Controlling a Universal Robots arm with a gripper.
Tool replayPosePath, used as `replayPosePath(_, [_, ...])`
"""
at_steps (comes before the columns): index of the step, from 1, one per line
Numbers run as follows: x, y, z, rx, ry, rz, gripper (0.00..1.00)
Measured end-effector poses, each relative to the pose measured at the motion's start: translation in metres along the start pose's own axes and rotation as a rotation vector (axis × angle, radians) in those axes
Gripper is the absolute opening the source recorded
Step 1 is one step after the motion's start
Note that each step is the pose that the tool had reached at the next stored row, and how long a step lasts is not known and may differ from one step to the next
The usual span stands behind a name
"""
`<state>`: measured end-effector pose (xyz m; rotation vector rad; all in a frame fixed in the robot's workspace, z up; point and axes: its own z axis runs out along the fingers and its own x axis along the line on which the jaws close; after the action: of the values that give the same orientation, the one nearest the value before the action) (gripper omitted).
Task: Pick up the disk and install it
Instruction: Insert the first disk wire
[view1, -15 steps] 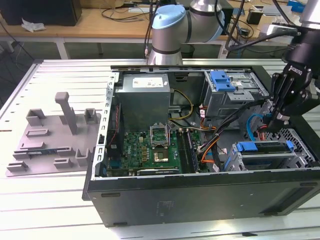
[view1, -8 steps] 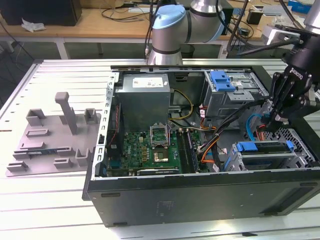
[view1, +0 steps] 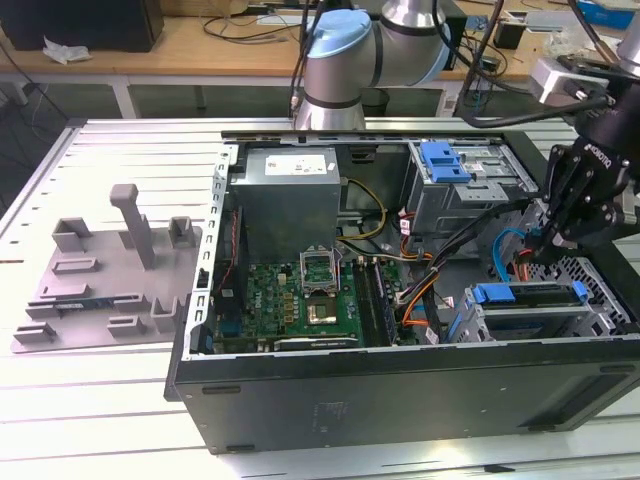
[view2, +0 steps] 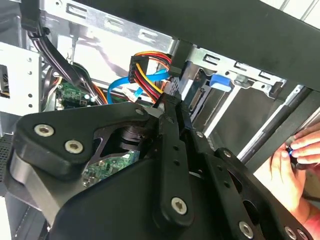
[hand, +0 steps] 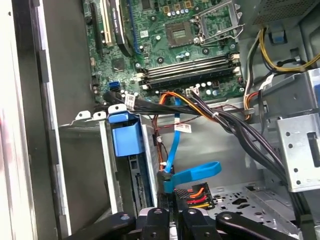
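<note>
We found the disk (view1: 528, 295) standing on edge in the drive cage (view1: 525, 328) in the lower right of the exterior view. Its blue bracket was uppermost and about level with the cage rim. We judged that the pick-up and the placing into the bay were done, as the disk was carried by the cage and not by the tool. The gripper (view1: 550, 240) hung just above and beside the cage in that view. Its fingers (view2: 170, 150) were drawn narrow, the tips slightly apart, with no part of the disk between them. In both wrist views the fingertips lay close to the black power connector (hand: 196, 192) with its red, yellow and orange wires, and near the blue data cable (hand: 192, 175). We could not tell whether the tips touched either one, nor whether either was plugged into the disk. Whether the bracket was fully latched we likewise could not confirm, so we recorded seating and cabling as open items. Further out, the motherboard (view1: 300, 295) lay in the middle of the computer case (view1: 400, 400). A second blue carrier (view1: 445, 162) sat in the upper bay. A grey fixture plate (view1: 100, 280) lay on the table at the exterior view's left. A person's hand (view2: 292, 160) showed beyond the case wall in the second wrist view.
</note>
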<state>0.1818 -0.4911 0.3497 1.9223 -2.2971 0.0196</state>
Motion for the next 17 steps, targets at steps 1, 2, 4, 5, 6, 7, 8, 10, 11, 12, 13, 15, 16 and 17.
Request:
replayPosePath(1, [0.0042, 0.0007, 0.0005, 0.0049, -0.0003, -0.01, 0.17])
replayPosePath(2, [0.0056, 0.0007, 0.0007, 0.008, -0.0006, -0.015, 0.17])
replayPosePath(4, [0.0082, 0.0008, 0.001, 0.0174, -0.0017, -0.028, 0.17])
replayPosePath(5, [0.0088, 0.0009, 0.0011, 0.0199, -0.0021, -0.03, 0.17])
replayPosePath(6, [0.0091, 0.0012, 0.0012, 0.0217, -0.0025, -0.032, 0.17])
replayPosePath(7, [0.0098, 0.0024, 0.0013, 0.0246, -0.0028, -0.035, 0.17])
replayPosePath(8, [0.0098, 0.0024, 0.0014, 0.0247, -0.0028, -0.035, 0.17])
replayPosePath(10, [0.0098, 0.0025, 0.0013, 0.0248, -0.0027, -0.035, 0.17])
replayPosePath(11, [0.0098, 0.0025, 0.0014, 0.0248, -0.0028, -0.035, 0.17])
replayPosePath(12, [0.0097, 0.0028, 0.0014, 0.025, -0.0028, -0.036, 0.17])
replayPosePath(13, [0.0097, 0.003, 0.0014, 0.0258, -0.0022, -0.043, 0.17])
replayPosePath(15, [0.0097, 0.0032, 0.0014, 0.0295, 0.0001, -0.072, 0.17])
replayPosePath(16, [0.0097, 0.0033, 0.0014, 0.0326, 0.0017, -0.095, 0.17])
replayPosePath(17, [0.0097, 0.0034, 0.0014, 0.0352, 0.0031, -0.113, 0.17])
